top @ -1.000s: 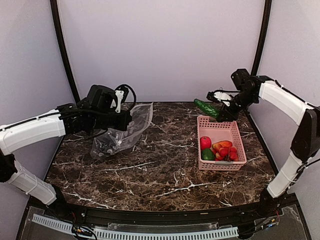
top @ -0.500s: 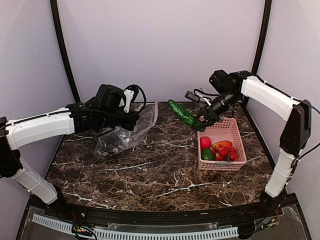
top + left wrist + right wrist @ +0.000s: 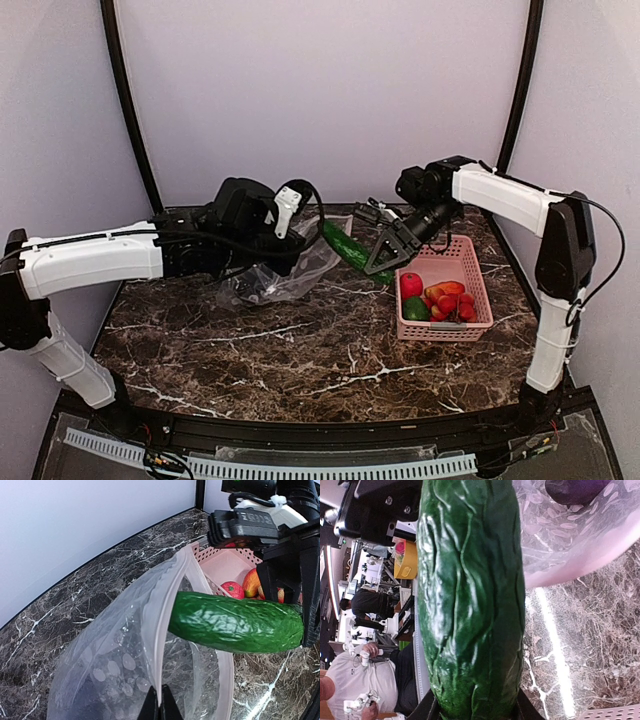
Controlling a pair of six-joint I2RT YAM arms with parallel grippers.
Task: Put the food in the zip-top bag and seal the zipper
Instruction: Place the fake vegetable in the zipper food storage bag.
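Observation:
My left gripper is shut on the upper lip of the clear zip-top bag and holds its mouth open above the table; in the left wrist view the fingertips pinch the whitish zipper strip. My right gripper is shut on the green cucumber, whose tip is at the bag's mouth. The cucumber lies across the opening in the left wrist view and fills the right wrist view. A dark purple eggplant lies inside the bag. Red and orange toy pieces and a green pepper sit in the basket.
The pink slotted basket stands on the dark marble table at the right, just beside the right gripper. Black frame posts rise at the back corners, and the table's back edge meets a pale wall.
My right gripper has carried the cucumber left from above the basket to the bag's mouth. My left gripper has moved the bag right, toward the cucumber.

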